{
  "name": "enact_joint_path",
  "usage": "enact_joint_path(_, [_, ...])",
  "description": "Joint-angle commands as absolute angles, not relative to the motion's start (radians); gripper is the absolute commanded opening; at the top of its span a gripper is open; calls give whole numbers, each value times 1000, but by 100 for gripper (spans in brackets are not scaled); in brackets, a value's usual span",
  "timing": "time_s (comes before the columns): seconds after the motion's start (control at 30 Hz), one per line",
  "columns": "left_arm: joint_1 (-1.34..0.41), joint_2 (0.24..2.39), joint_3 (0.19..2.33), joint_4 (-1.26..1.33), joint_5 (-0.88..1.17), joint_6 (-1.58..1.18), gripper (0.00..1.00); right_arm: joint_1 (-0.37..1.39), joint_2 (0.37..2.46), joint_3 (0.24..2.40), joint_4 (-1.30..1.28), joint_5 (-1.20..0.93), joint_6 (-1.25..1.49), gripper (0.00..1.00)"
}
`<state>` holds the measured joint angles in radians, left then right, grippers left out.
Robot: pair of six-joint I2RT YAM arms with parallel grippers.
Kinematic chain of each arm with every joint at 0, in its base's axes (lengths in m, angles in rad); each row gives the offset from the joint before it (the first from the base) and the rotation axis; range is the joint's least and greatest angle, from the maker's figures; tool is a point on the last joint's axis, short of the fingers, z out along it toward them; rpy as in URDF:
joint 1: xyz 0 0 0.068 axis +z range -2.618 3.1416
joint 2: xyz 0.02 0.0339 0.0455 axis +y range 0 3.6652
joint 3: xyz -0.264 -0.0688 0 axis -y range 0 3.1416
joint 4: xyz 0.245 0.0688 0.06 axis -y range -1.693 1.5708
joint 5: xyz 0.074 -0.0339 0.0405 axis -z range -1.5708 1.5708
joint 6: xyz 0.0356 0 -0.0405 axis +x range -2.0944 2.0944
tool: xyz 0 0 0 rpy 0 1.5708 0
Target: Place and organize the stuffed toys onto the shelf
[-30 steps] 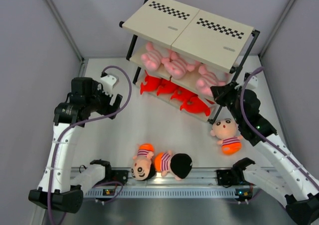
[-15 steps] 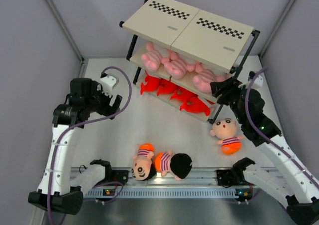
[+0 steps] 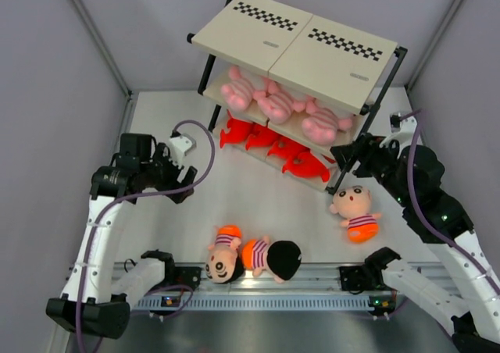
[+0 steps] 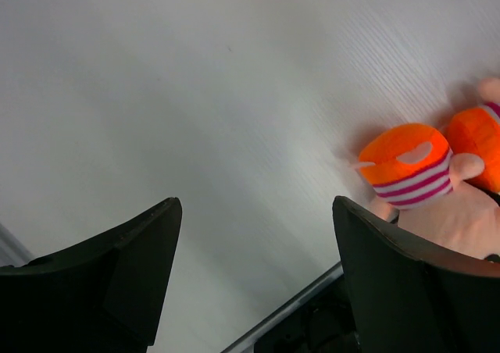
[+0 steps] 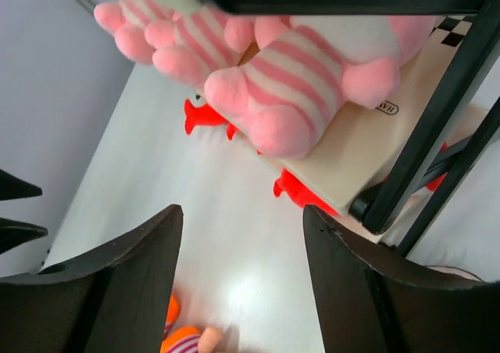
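The shelf (image 3: 297, 48) stands at the back, with three pink plush animals (image 3: 275, 101) lying in a row on its middle board. The rightmost plush (image 5: 297, 87) fills the top of the right wrist view. My right gripper (image 3: 349, 156) (image 5: 242, 211) is open and empty, just off the shelf's right front leg. Two boy dolls (image 3: 225, 255) (image 3: 269, 258) lie at the table's front edge, and another doll (image 3: 355, 212) lies on the right. My left gripper (image 3: 181, 183) (image 4: 256, 205) hangs open over bare table, up and left of the striped doll (image 4: 410, 169).
Red plush figures (image 3: 266, 142) (image 5: 205, 117) line the shelf's lowest board. The shelf's black front leg (image 5: 437, 111) is close to my right fingers. A metal rail (image 3: 258, 279) runs along the near edge. Grey walls close in both sides.
My right gripper has opened, left the third pink plush on the middle board and drawn back from the shelf. My left arm has swung down toward the front dolls.
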<state>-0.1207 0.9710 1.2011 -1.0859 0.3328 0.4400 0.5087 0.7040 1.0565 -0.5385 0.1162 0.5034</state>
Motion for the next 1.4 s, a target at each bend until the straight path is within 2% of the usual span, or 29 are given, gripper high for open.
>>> enact_joint_path(0.0, [-139, 957, 1116, -1186, 482, 528, 83, 528, 681, 1088, -604, 22, 413, 63])
enact_joint_path(0.07, [-201, 954, 1088, -1183, 473, 551, 79, 528, 675, 1078, -594, 5, 400, 63])
enact_joint_path(0.27, [-346, 1043, 1083, -1149, 546, 675, 77, 528, 698, 1051, -531, -143, 367, 62])
enact_joint_path(0.4, [-547, 1113, 1022, -1040, 413, 704, 77, 528, 701, 1031, -529, -182, 330, 62])
enact_joint_path(0.6, [-747, 1238, 983, -1008, 339, 808, 83, 529, 695, 1019, -541, -184, 314, 63])
enact_joint_path(0.93, [-761, 1390, 951, -875, 431, 888, 84, 529, 701, 1019, -543, -184, 305, 63])
enact_joint_path(1.0, [-761, 1408, 930, -862, 423, 888, 74, 529, 698, 1020, -545, -186, 301, 63])
enact_joint_path(1.03, [-761, 1423, 928, -865, 428, 876, 67, 529, 695, 1022, -546, -189, 299, 63])
enact_joint_path(1.07, [-761, 1424, 924, -865, 433, 868, 47, 531, 690, 1025, -548, -193, 298, 63])
enact_joint_path(1.1, [-761, 1422, 919, -865, 443, 859, 37, 531, 689, 1026, -548, -207, 290, 63])
enact_joint_path(1.13, [-761, 1402, 914, -865, 462, 856, 21, 531, 686, 1028, -548, -212, 290, 62])
enact_joint_path(1.17, [-761, 1385, 904, -865, 475, 847, 0, 531, 684, 1034, -549, -215, 287, 62])
enact_joint_path(1.23, [-758, 1341, 908, -864, 476, 797, 0, 531, 686, 1042, -554, -224, 279, 61])
enact_joint_path(1.37, [-752, 1302, 991, -845, 270, 551, 0, 537, 716, 1086, -577, -262, 252, 57])
